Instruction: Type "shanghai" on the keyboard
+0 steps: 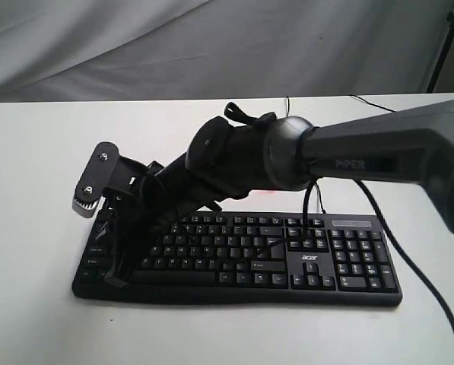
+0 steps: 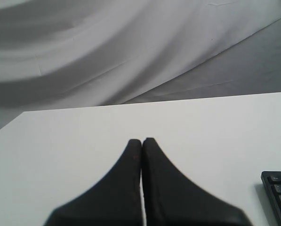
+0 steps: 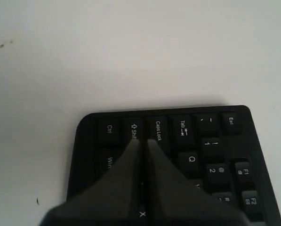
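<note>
Black keyboard (image 1: 287, 258) lay flat on the white counter (image 1: 29, 228), front-centre in the exterior view, number pad at its right end, acer logo (image 1: 309, 258) showing. Right arm (image 1: 363, 156) reached across from the right to the keyboard's left end. Right jaws were pressed shut, tips together, holding nothing. In the right wrist view the tips sat over the Shift key (image 3: 133, 130) and Caps Lock key (image 3: 157, 130); key contact unclear. Left jaws were also closed tight and empty over bare counter, with one keyboard corner (image 2: 279, 193) just in that view. A black cable (image 1: 432, 293) ran across the counter right of the keyboard. Grey cloth (image 1: 211, 46) hung behind.
</note>
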